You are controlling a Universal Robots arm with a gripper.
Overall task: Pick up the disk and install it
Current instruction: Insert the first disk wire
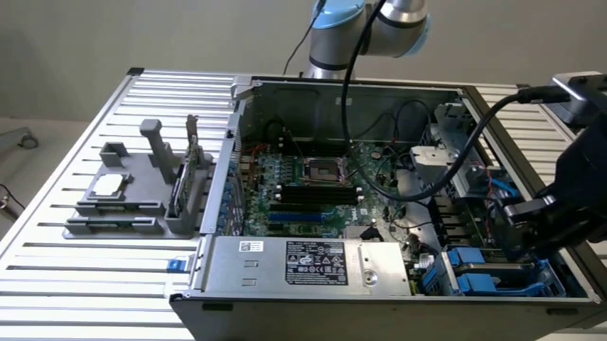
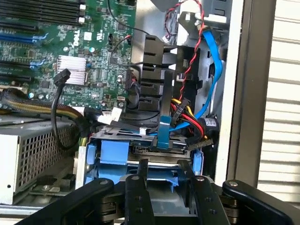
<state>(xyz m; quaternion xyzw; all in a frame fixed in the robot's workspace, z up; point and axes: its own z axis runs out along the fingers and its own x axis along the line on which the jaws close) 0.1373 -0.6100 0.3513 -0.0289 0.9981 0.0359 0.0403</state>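
A slatted aluminium table carries an open desktop computer case, its insides facing up. A Universal Robots arm rises behind the case. A black cable loops from it down across the interior and up to the wrist at the exterior view's right.

Along the case's near edge lies the silver power supply, which bears a black-and-white label. Beyond it sits the green motherboard, with a processor socket and black memory slots.

On the table at the exterior view's left, well apart from the case's drive bay, stands a grey fixture. It holds an upright expansion card and a small square silver chip.

The black gripper hangs low over the drive bay in the case's near corner, at the exterior view's right, beside the power supply. The disk, seen end-on inside blue plastic, sits in that bay directly in front of the gripper. Whether the claw is clamped on it or stands free of it cannot be told.

Just behind the bay, a blue data cable and a bundle of red, yellow and black power wires run close to the disk's far end.
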